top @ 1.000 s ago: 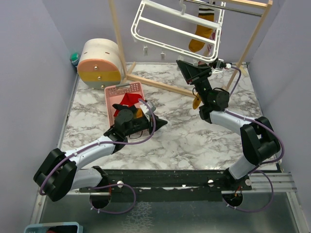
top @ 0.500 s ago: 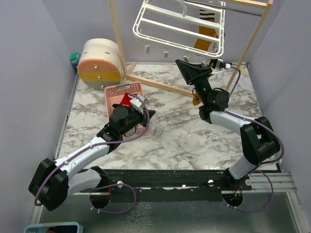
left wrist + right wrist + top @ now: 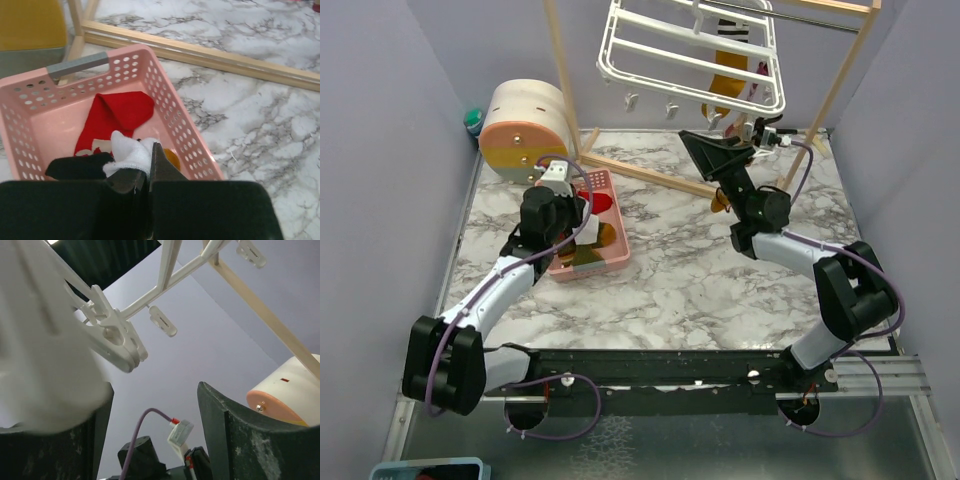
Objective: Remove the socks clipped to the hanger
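Observation:
The white hanger (image 3: 690,55) hangs tilted from the wooden rack, and a mustard sock (image 3: 725,75) is clipped under it. My right gripper (image 3: 720,150) points up just below its near edge and is open, with nothing between the fingers (image 3: 152,390). A blurred white mass (image 3: 45,365) lies against its left finger. A hanger clip (image 3: 117,340) shows just above. My left gripper (image 3: 570,215) is over the pink basket (image 3: 615,250), shut on a sock with a white part (image 3: 127,152) and a black part (image 3: 75,165). A red sock (image 3: 117,117) lies in the basket.
A wooden rack base bar (image 3: 210,55) crosses the marble table behind the basket. A round cream and orange box (image 3: 525,130) stands at the back left. A small mustard piece (image 3: 720,203) shows beside my right wrist. Several empty clips (image 3: 670,108) dangle from the hanger.
My left arm swung left from the table's middle to over the basket, carrying the sock. My right gripper opened under the hanger, and the hanger swung a little.

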You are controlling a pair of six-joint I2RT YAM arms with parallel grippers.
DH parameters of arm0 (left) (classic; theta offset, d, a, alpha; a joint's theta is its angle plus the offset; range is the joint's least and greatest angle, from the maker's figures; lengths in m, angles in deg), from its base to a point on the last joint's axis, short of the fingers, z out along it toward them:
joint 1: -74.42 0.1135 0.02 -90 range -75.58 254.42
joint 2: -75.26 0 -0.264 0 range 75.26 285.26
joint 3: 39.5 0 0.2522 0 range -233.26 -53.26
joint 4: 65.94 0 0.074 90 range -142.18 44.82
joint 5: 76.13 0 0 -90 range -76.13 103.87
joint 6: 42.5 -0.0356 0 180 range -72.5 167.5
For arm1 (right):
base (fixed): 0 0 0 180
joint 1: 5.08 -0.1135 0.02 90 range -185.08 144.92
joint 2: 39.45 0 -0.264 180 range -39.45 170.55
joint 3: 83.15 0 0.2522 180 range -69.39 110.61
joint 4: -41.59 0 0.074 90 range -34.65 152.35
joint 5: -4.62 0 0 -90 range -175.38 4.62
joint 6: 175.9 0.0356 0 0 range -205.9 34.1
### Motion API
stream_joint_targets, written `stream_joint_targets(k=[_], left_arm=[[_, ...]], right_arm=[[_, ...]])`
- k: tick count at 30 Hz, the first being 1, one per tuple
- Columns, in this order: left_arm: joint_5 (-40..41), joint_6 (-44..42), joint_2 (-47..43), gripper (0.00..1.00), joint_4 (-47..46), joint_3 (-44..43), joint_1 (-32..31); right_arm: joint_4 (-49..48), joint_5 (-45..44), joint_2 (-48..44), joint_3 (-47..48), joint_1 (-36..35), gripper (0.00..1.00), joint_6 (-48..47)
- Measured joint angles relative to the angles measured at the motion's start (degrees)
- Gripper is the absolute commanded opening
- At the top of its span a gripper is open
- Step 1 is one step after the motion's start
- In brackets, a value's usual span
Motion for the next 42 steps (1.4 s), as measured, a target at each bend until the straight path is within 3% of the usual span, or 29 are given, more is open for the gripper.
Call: stream_joint_targets(k=[4,8,12,14,15,25,30,33,42], left_arm=[[-0.42,2.71,4.0,0.0,0.61,-2.56,4.15],[-0.44,5.75,7.98,0.21,2.99,-3.78,6.4],[-0.9,7.19,9.35,0.63,5.46,-4.31,6.47],[-1.6,7.54,9.29,0.95,6.58,-5.07,6.47],[-1.86,7.87,9.29,0.99,6.91,-5.51,6.47],[-11.43,6.91,6.19,0.99,12.68,-16.46,5.75],[-13.92,2.6,5.81,0.99,10.43,-19.34,-2.75],[-13.86,-0.31,9.22,0.99,10.27,-23.3,-9.33],[-11.13,-3.17,24.3,0.99,1.62,-29.79,-16.35]], right_arm=[[0.02,0.39,-0.7,-1.77,0.0,0.8,0.13],[0.57,1.25,-2.16,-3.96,0.0,0.82,-0.04],[1.49,2.67,-5.44,-7.13,0.0,0.83,-0.85],[2.58,3.06,-7.96,-9.27,0.0,0.83,-1.7],[3.08,3.28,-9.01,-10.05,0.0,0.84,-2.19],[24.63,3.63,-28.61,-15.74,0.0,0.87,-14.49],[40.04,1.66,-38.42,-16.13,0.0,0.88,-22.08],[48.89,-0.76,-43.32,-16.13,0.0,0.88,-25.94],[70.2,-13.05,-58.9,-16.44,0.0,0.88,-34.01]])
